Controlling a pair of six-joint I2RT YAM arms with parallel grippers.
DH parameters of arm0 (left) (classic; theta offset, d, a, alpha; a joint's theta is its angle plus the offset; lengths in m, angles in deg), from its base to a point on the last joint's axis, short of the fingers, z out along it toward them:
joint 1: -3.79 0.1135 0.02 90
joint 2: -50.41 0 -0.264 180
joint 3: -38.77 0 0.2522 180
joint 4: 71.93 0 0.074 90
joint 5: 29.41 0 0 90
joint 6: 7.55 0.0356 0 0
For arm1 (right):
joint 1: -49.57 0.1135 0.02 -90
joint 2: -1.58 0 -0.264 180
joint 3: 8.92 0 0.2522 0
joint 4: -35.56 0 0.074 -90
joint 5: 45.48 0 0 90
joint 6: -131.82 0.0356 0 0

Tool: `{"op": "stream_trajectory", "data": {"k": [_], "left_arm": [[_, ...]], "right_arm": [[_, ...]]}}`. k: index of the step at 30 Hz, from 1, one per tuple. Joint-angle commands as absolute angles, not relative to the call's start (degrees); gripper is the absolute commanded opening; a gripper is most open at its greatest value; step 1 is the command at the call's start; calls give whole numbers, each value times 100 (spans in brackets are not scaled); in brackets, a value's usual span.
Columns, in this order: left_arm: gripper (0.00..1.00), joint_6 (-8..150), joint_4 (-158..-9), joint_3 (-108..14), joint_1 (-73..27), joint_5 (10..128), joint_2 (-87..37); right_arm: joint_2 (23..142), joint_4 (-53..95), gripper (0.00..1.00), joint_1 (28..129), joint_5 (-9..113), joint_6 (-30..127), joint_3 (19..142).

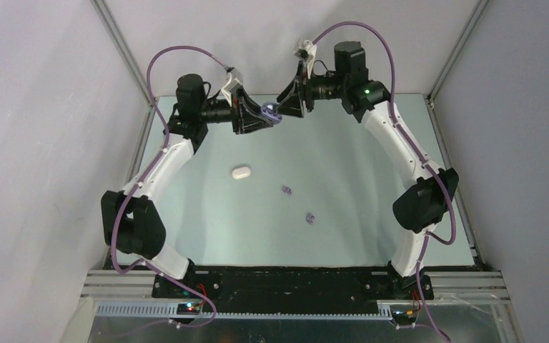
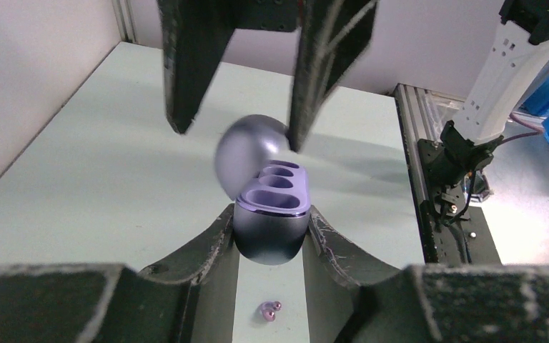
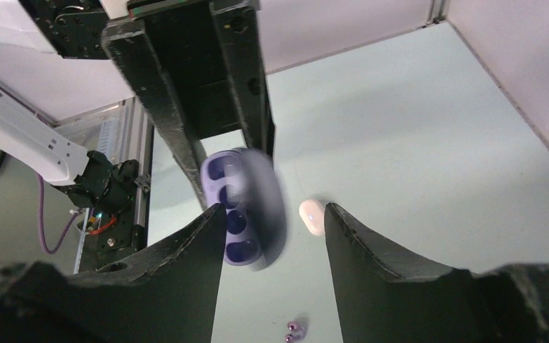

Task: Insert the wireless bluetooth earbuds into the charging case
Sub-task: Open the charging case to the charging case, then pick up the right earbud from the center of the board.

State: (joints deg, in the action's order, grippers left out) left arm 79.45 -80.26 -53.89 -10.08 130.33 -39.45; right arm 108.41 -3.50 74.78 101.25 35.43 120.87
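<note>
Shows the white case [image 1: 241, 172] lying shut on the table [image 1: 372, 179], left of middle. Holds the purple charging case [image 2: 270, 239] by its base in the clenched left gripper [image 2: 270, 214], raised at far middle, lid open, wells empty. Has the right gripper [image 3: 273, 209] released beside the lid. Still needs the purple earbuds [image 1: 287, 190], loose on the table nearer; none seated, no white ones visible.

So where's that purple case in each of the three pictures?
Top view: purple case, upper middle of the picture.
Left wrist view: the case sits centre, lid open.
Right wrist view: the case is left of centre, blurred.
Shared landmark: the left gripper clamped on it.
</note>
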Motion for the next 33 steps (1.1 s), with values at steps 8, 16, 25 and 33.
{"op": "stream_trajectory", "data": {"k": [8, 16, 25, 33], "left_arm": [[0, 7788, -7645, -5573, -1038, 13347, -3896], [0, 7349, -7193, -5306, -957, 13135, -3866], [0, 6197, -6139, -4855, -921, 12379, -3673], [0, 5937, -6006, -4155, -888, 11838, -3127]], "right_arm": [[10821, 195, 57, 7357, 10163, 3986, 12090], [10381, 626, 61, 7078, 10677, 4594, 12022], [9320, -670, 62, 6686, 9924, 2731, 10602], [8566, -2058, 44, 6896, 9351, -270, 8583]]}}
